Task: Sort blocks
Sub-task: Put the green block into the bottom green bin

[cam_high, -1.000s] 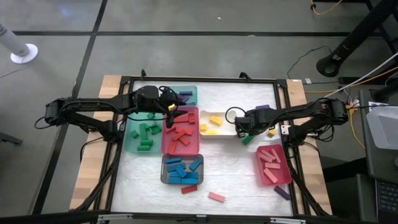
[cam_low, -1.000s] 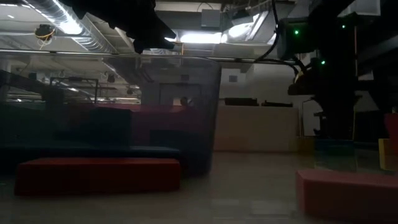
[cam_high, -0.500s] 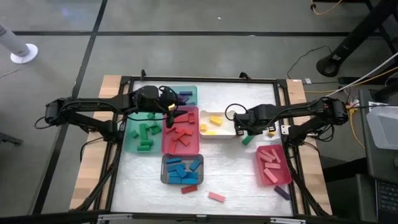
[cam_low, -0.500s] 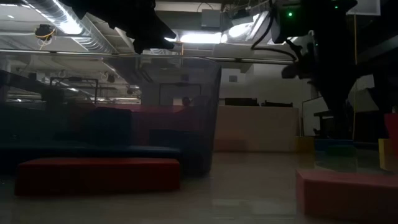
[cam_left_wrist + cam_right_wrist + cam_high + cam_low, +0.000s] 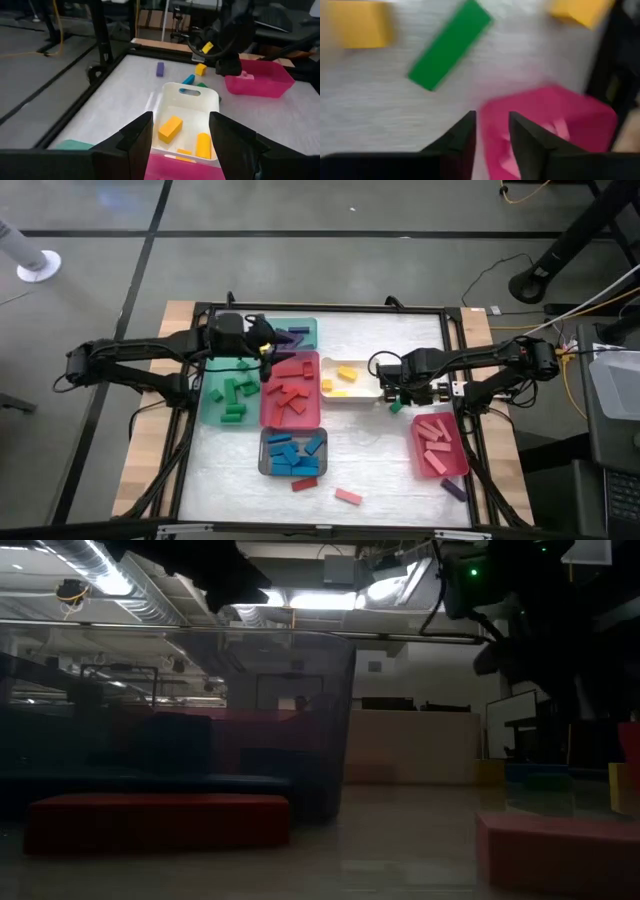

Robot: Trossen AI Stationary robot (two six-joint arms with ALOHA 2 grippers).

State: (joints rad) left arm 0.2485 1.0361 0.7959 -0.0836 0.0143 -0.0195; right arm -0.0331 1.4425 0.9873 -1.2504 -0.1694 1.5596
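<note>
sorting is judged well advanced. green blocks (image 5: 231,392) are gathered in the green tray (image 5: 209,412), red blocks (image 5: 291,393) in the red tray (image 5: 266,416), blue blocks (image 5: 291,453) in the grey tray (image 5: 263,465), yellow blocks (image 5: 342,376) in the white tray (image 5: 362,392), pink blocks (image 5: 434,434) in the pink tray (image 5: 445,466). left loose on the table: a green bar (image 5: 450,45) just beside the white tray, a red bar (image 5: 304,483), a pink bar (image 5: 348,496), a purple bar (image 5: 454,489), and yellow pieces near the right arm. the right gripper (image 5: 491,131) is held above the green bar, fingers narrowly parted, nothing pinched. the left gripper (image 5: 181,137) is seen spread and empty over the trays' far end.
</note>
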